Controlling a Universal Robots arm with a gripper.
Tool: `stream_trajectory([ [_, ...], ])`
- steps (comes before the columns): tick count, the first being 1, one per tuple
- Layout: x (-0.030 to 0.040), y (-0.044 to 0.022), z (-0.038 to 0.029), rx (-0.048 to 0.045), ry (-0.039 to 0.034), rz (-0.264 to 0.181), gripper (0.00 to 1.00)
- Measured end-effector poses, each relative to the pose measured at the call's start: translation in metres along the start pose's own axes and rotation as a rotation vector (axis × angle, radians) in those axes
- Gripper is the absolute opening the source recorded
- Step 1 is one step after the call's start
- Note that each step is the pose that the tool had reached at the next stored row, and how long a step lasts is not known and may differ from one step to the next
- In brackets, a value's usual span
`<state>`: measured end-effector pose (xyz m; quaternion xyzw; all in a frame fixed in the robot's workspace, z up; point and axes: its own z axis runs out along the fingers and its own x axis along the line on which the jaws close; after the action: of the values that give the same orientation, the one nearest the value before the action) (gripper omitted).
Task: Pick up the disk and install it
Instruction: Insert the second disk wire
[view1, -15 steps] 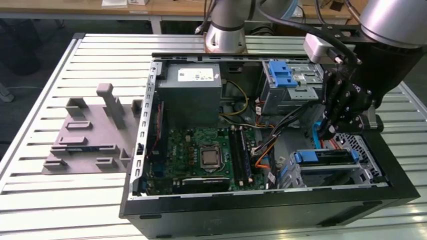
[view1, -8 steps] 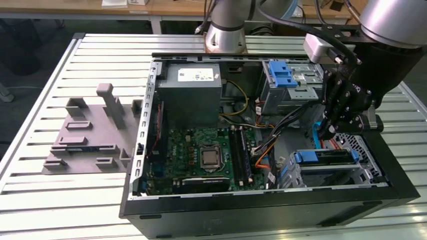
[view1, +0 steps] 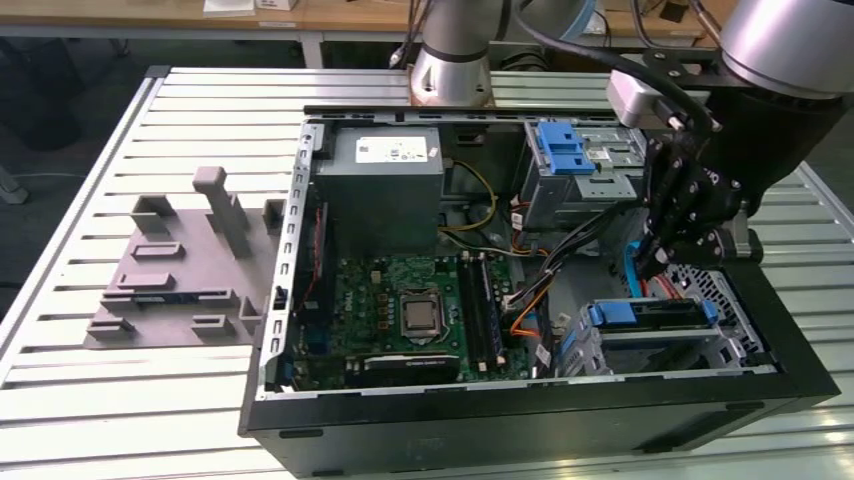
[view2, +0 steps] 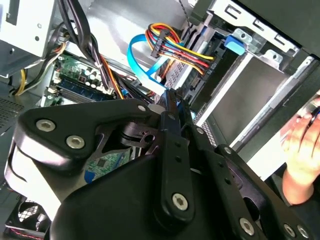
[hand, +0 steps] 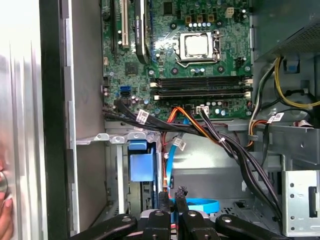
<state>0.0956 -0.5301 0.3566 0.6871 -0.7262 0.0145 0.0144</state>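
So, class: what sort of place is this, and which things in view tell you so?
Probably a robotics lab or test workshop. An open computer case lies on a slatted metal table, a robot arm reaches into it, and a grey fixture block sits beside it.

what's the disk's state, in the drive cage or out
In: the disk sits inside the drive cage, its blue carrier end showing.

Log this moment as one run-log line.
gripper: inside open black computer case, above drive bay | blue-framed silver disk: seated in bay | green motherboard: exposed
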Motion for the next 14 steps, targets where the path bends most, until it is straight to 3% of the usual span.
stream_trajectory([
  [7,0.0089,-0.0005,0.0048,-0.0005,-0.0091,0.000,0.16],
  [14,0.0102,-0.0026,0.0080,-0.0012,-0.0095,0.000,0.16],
])
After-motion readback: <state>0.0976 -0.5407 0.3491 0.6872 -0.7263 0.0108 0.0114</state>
